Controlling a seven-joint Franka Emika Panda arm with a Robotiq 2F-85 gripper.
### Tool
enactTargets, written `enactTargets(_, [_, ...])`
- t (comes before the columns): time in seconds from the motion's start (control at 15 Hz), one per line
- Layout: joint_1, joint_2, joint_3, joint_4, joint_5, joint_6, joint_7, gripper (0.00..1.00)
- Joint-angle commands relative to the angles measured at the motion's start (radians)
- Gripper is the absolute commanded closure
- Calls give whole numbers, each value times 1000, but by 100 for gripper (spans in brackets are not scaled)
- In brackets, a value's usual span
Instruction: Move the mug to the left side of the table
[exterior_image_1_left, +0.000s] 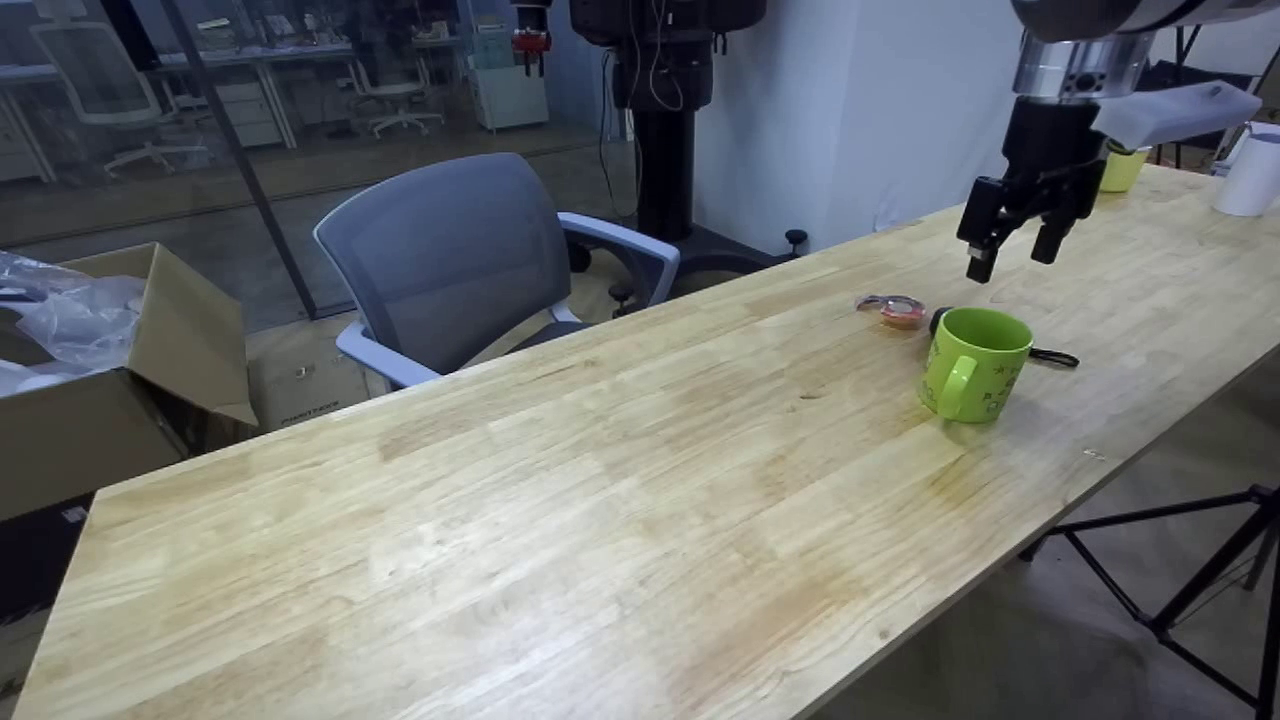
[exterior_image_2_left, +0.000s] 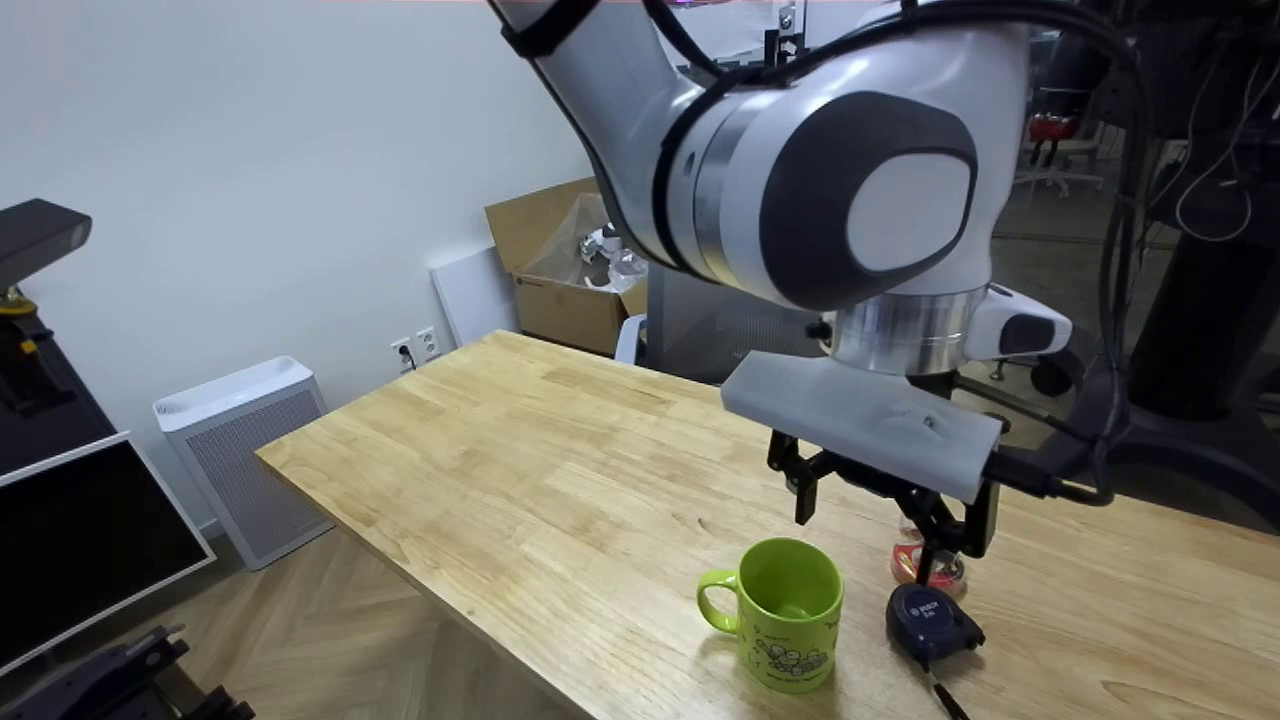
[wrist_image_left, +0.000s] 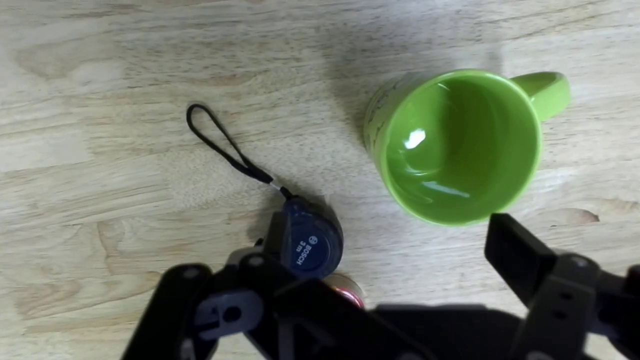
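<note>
Gripper (wrist_image_left: 390, 237) nearest in the wrist view, jaws parted and empty, hangs above the table (exterior_image_2_left: 520, 490). I judge this the approach: next I should shift over the mug (exterior_image_1_left: 985, 370), upright beside the tape measure (wrist_image_left: 312, 245), then lower and grasp.

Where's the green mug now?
In the wrist view, the mug stands upright at upper right on the table, right of the tape measure. In an exterior view, the open gripper hangs higher.
</note>
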Motion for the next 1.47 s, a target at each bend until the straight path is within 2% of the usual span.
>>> enactTargets(0.0, [-4,43,3,37,-33,-18,64,0])
enactTargets(0.8, [-25,88,-6,41,-39,-49,108,0])
enactTargets(1.4, [-39,127,-32,53,-54,-22,131,0])
